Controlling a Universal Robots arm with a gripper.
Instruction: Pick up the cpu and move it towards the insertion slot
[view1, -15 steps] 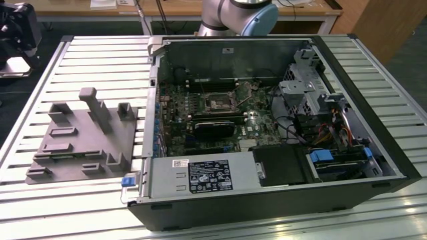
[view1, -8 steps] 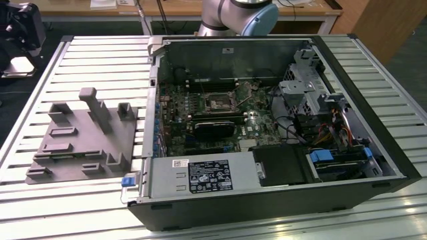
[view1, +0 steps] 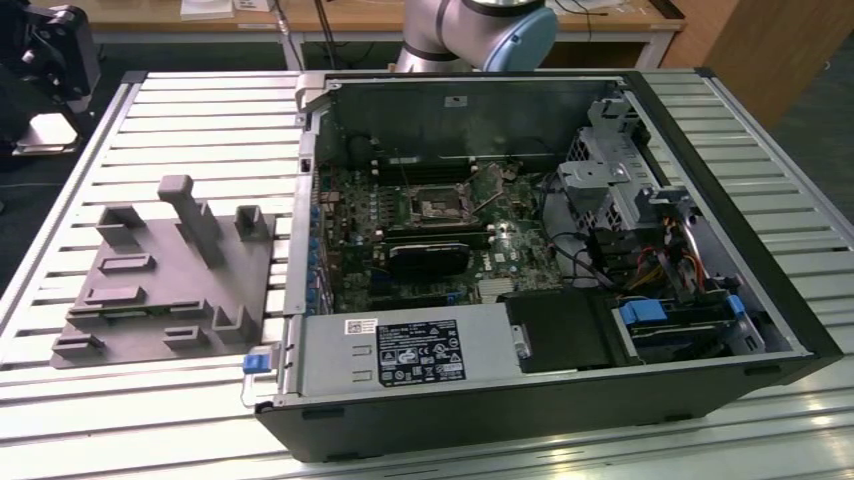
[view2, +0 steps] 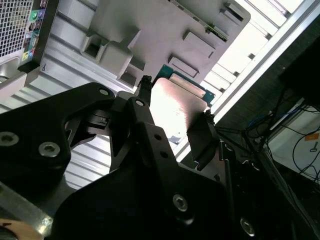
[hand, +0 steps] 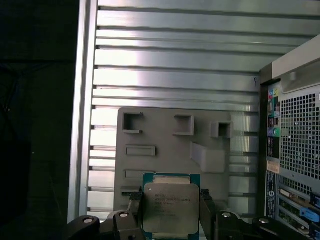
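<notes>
Pinching the cpu (hand: 171, 207) by two opposite edges, the tool (hand: 171, 220) holds it flat, well above the grey plate (hand: 165, 145) and over one plate edge. Table (hand: 175, 75) slats run past the plate on both sides. In the exterior view the plate lies just beside the open pc case (view1: 534, 420), on that view's left. The slot (view1: 438, 208) sits mid-board inside, w/ a black card (view1: 427, 258) close along one edge.
</notes>
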